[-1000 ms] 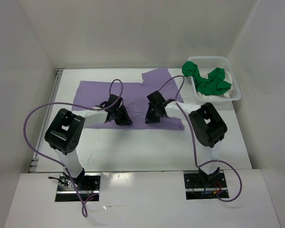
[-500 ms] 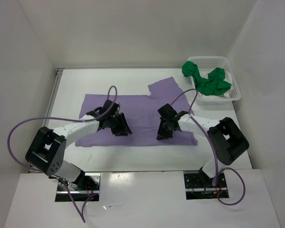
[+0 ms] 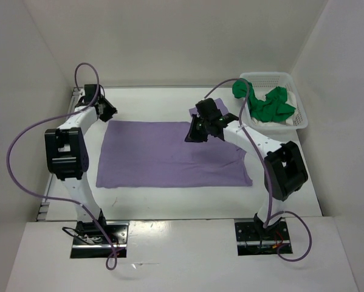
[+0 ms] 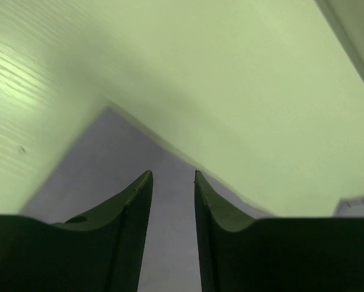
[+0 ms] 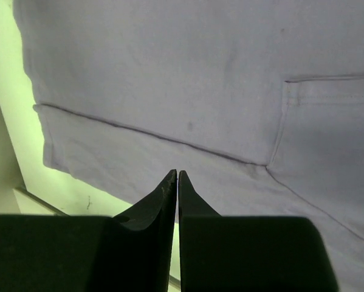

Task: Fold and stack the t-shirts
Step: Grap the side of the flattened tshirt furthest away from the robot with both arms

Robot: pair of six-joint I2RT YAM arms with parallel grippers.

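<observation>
The lavender-purple t-shirt (image 3: pixel 163 155) lies spread flat across the middle of the table. My left gripper (image 3: pixel 110 112) hovers at the shirt's far left corner (image 4: pixel 109 158). Its jaws (image 4: pixel 172 175) stand a little apart with nothing between them. My right gripper (image 3: pixel 191 135) hangs above the shirt's middle, near the right sleeve. Its fingertips (image 5: pixel 177 173) are pressed together, empty, with the purple cloth (image 5: pixel 188 79) and its seams below. The green t-shirt (image 3: pixel 268 104) sits crumpled in the basket, and white cloth (image 3: pixel 293 99) shows beside it.
A white mesh basket (image 3: pixel 303 120) stands at the far right of the table. White walls close in the table on the left, back and right. Purple cables loop over both arms. Bare table (image 3: pixel 169 198) runs along the near side of the shirt.
The left arm has moved from the shirt's middle to its far left corner, and the right has risen above the shirt. The purple shirt now lies flatter and more squared. The right jaws opened briefly, then closed.
</observation>
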